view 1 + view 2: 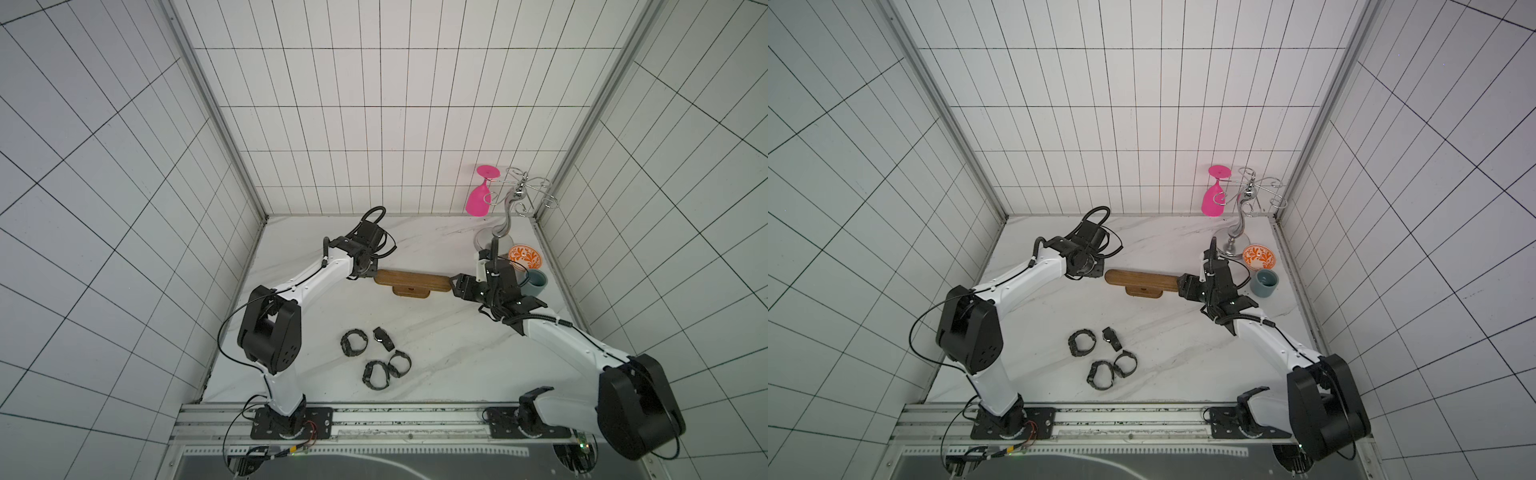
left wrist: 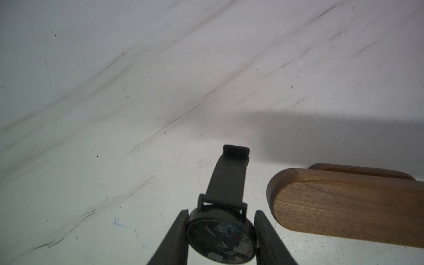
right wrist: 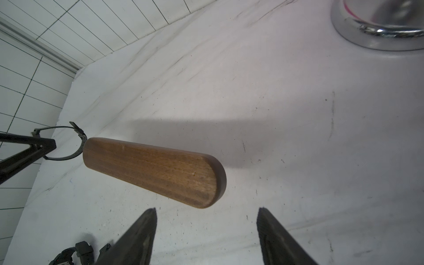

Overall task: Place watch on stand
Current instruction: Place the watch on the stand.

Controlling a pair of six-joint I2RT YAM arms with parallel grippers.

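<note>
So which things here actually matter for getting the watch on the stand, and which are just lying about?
In the job: watch, clamped in the left gripper; wooden stand; right gripper, open by the stand's other end.
Lying about: four spare watches, chrome wire rack, pink glass hanging on it, orange bowl, grey-blue cup.
</note>
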